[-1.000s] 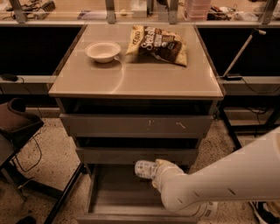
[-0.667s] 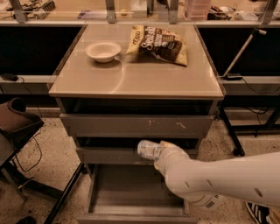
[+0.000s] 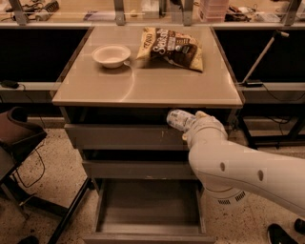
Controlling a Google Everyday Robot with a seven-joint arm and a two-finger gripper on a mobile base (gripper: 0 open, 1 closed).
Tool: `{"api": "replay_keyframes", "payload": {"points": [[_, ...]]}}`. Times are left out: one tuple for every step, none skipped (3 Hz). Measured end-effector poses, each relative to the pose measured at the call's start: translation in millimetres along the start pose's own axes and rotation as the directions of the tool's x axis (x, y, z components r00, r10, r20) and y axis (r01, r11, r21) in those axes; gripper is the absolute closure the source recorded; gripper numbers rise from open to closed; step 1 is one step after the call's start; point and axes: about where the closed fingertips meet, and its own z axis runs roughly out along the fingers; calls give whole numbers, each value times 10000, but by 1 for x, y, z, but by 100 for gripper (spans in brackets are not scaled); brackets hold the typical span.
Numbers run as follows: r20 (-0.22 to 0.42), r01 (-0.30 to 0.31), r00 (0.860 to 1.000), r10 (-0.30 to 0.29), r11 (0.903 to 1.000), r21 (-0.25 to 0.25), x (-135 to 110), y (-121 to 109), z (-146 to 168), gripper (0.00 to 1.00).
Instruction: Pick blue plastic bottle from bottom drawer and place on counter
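Observation:
The blue plastic bottle (image 3: 180, 119) is a small clear crinkled bottle held in my gripper (image 3: 196, 125). It hangs in front of the top drawer front, just below the counter's front edge, lying roughly sideways. The white arm reaches in from the lower right and hides most of the gripper. The bottom drawer (image 3: 148, 206) stands pulled open below, its bare grey floor showing. The counter (image 3: 147, 81) is a glossy beige slab on top of the grey three-drawer cabinet.
A white bowl (image 3: 111, 55) and a yellow-brown snack bag (image 3: 170, 47) lie on the back half of the counter. A cluttered worktable with metal posts (image 3: 119, 9) runs behind. A dark chair (image 3: 16, 136) stands at left, a shoe (image 3: 280, 234) at lower right.
The gripper has lifted the bottle from just above the bottom drawer to the level of the top drawer front, moving up and to the right.

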Motion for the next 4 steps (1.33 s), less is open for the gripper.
{"api": "replay_keyframes", "payload": {"points": [[178,170,9997,-169,9998,-53,-7,-8,-3,100],[188,370,9990,-394,9928,1140,-15,-72,-50,100],[275,881,9949,-971,9685,2330,-16,-115,-137,100],[32,1693,9832,-1824,9193,3554,-19,-174,-198,100]]}}
